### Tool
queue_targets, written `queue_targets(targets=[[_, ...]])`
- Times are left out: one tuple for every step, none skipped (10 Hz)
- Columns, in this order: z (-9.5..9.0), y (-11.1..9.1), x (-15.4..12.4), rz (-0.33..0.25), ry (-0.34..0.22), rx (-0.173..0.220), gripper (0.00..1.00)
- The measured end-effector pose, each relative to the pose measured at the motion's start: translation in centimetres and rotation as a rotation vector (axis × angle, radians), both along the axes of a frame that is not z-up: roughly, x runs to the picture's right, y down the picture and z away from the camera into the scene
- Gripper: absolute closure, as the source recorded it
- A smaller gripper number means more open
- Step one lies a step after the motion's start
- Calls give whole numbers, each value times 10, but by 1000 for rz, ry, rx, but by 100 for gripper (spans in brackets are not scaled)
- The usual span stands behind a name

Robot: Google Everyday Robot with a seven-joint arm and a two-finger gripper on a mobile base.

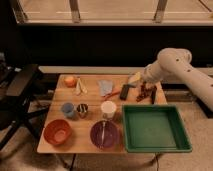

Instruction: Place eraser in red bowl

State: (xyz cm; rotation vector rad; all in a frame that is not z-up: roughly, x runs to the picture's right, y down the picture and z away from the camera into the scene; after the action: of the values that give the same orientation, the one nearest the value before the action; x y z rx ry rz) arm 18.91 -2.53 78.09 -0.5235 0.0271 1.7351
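Note:
The eraser point(125, 91), a small dark block, lies on the wooden table point(90, 120) at the back, right of the light-blue cloth point(105, 87). My gripper point(136, 80) hangs at the end of the white arm point(172, 65), just above and to the right of the eraser. The red bowl point(57, 132) stands at the table's front left corner, far from the gripper, and looks empty.
A purple bowl point(104, 135) holding a utensil stands right of the red bowl. A green tray point(155, 128) fills the front right. A white cup point(108, 109), a dark cup point(82, 109) and a blue cup point(67, 109) stand mid-table. An orange fruit point(70, 81) lies back left. A reddish item point(145, 92) and a black stick point(153, 95) lie under the arm.

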Motion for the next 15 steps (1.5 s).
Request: queue_targets(targets=[[4, 3, -11, -17, -11, 23, 34], [7, 6, -18, -27, -17, 32, 34], [7, 7, -19, -29, -19, 34, 34], [7, 7, -18, -27, -17, 33, 34], [7, 7, -17, -26, -17, 33, 34], [7, 7, -18, -27, -17, 33, 34], [7, 6, -19, -27, -18, 33, 34], [9, 6, -19, -20, -15, 30, 34], [18, 5, -23, -13, -18, 25, 34], [36, 6, -28, -7, -24, 19, 34], [49, 7, -34, -8, -30, 17, 34], [59, 8, -35, 0, -36, 10, 34], [70, 11, -34, 7, -44, -1, 34], [82, 14, -35, 7, -50, -12, 34], [91, 16, -38, 7, -54, -20, 34]])
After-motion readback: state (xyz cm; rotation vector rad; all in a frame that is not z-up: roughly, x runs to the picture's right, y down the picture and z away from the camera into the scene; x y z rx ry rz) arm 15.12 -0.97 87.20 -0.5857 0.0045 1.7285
